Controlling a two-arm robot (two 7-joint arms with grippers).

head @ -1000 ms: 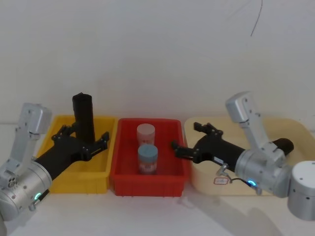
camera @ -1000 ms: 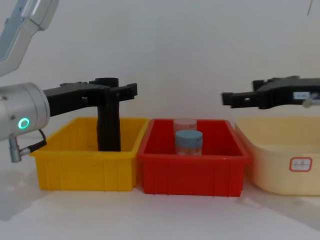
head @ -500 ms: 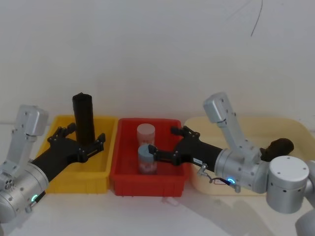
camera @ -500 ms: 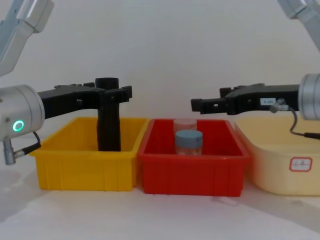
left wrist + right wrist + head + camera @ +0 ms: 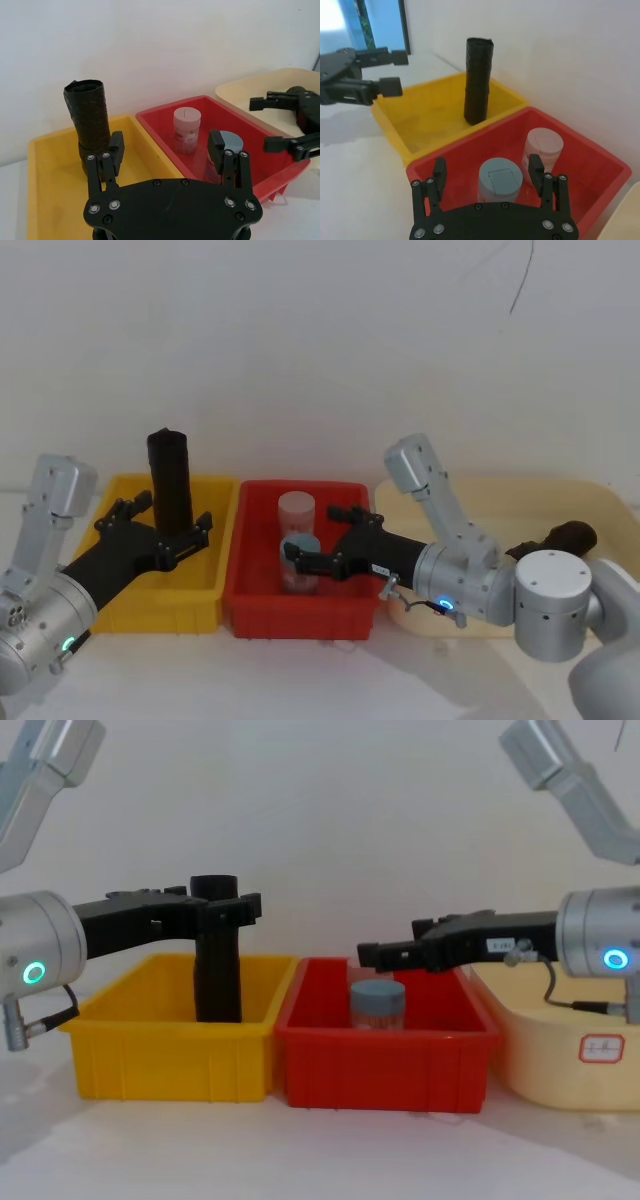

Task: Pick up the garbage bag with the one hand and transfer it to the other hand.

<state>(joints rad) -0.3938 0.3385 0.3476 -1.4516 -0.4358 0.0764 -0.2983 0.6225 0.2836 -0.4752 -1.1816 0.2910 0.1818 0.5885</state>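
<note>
Pre-grasp step. The tall black cylindrical garbage bag roll (image 5: 170, 482) stands upright in the yellow plastic bin (image 5: 210, 602), left of centre in the head view. The left gripper (image 5: 158, 533), fingers spread and empty, sits just short of the roll. The right gripper (image 5: 318, 546), spread and empty, hovers over the red bin (image 5: 300, 618). Next, judged: the right gripper must reach down until its fingers straddle a cup in the red bin, then close.
</note>
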